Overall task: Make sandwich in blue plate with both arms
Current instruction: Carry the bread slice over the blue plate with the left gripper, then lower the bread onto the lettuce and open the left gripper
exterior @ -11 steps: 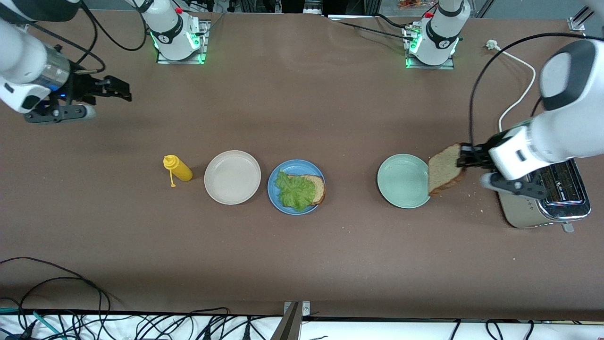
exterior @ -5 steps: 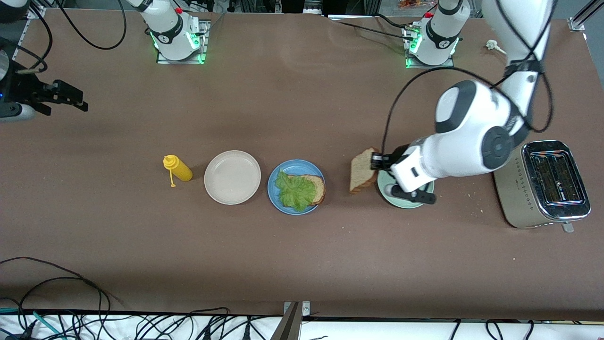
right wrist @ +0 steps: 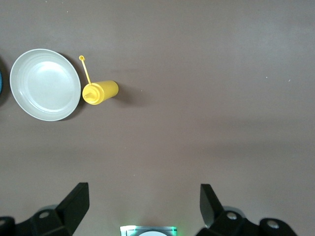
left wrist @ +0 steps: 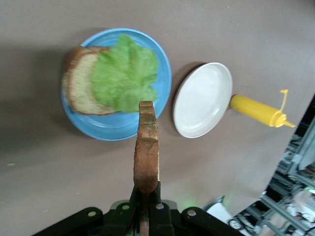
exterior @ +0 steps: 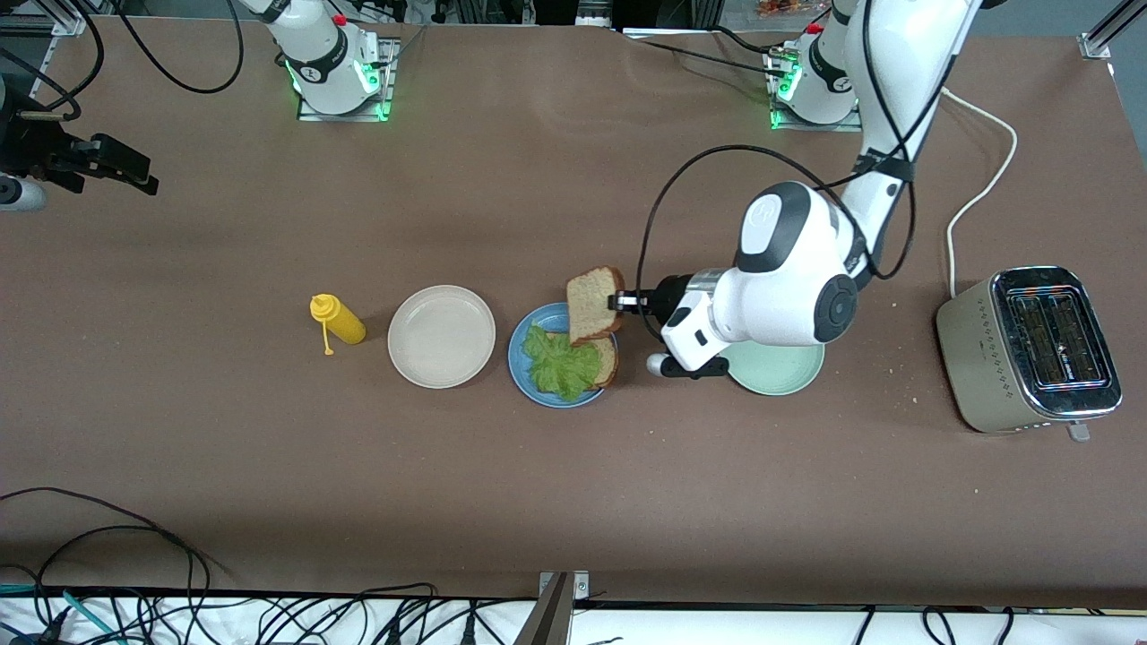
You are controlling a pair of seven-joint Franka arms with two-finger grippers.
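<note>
The blue plate (exterior: 530, 333) sits mid-table with a bread slice (exterior: 607, 363) and a green lettuce leaf (exterior: 561, 363) on it; all three also show in the left wrist view: plate (left wrist: 113, 129), slice (left wrist: 78, 91), lettuce (left wrist: 125, 73). My left gripper (exterior: 620, 301) is shut on a second toasted bread slice (exterior: 592, 304), held on edge in the air over the plate's rim toward the left arm's end. In the left wrist view the gripper (left wrist: 146, 192) clamps this slice (left wrist: 146, 152). My right gripper (exterior: 134, 170) is open and empty, waiting high over the right arm's end of the table; it also shows in the right wrist view (right wrist: 145, 204).
A beige plate (exterior: 441, 336) and a yellow mustard bottle (exterior: 337, 320) lie beside the blue plate toward the right arm's end. A mint-green plate (exterior: 789, 374) lies under the left arm. A silver toaster (exterior: 1030, 349) stands at the left arm's end.
My left arm has carried the bread slice from beside the toaster, past the mint-green plate, to over the blue plate. My right gripper has drawn back toward its table end.
</note>
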